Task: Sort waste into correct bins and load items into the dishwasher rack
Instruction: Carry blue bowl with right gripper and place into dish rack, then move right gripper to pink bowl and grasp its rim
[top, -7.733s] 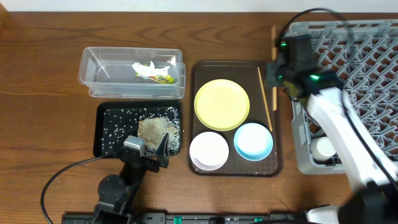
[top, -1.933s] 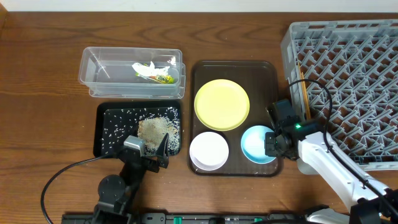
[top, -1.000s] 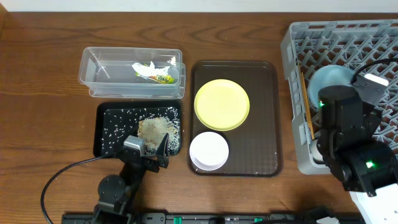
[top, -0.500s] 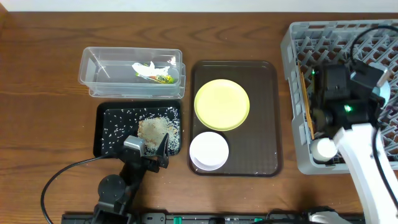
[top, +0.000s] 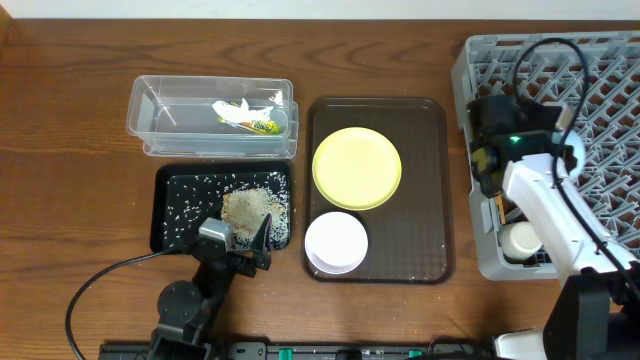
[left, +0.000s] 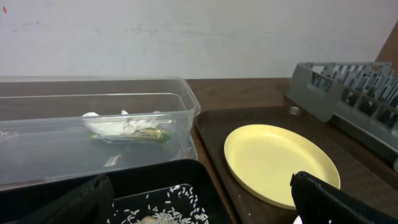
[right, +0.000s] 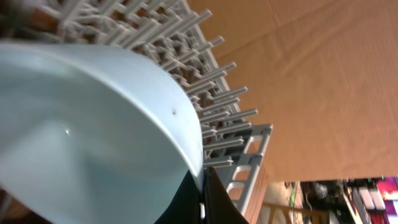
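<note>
From above, the right arm (top: 540, 200) reaches over the left side of the grey rack (top: 600, 90), with its wrist above the pegs; what it carries is mostly hidden under it here. The left claw (top: 240, 240) hangs well above the table, over the near part of the black tray (top: 165, 215) with the rice crumbs (top: 245, 208). The yellow plate (top: 357, 168) and the white bowl (top: 336, 243) lie on the brown tray (top: 420, 200), between the two arms; the packet (top: 262, 127) and the paper scrap (top: 235, 110) lie in the clear tub (top: 145, 110).

From the left wrist, we see the left claw spread wide with nothing between its fingers; the plate lies ahead and to the right, the tub ahead and to the left.

From the right wrist, the right claw (right: 200, 186) is closed on the rim of the blue bowl (right: 93, 124). The bowl is tilted up on its edge and fills the left of the picture; the rack pegs stand just behind it and run away to the right. We cannot tell if the bowl touches them. We judge that the coming move is to lower the bowl between two rows of pegs, so its rim should run along the rows. The right arm is the one already placed for this.
</note>
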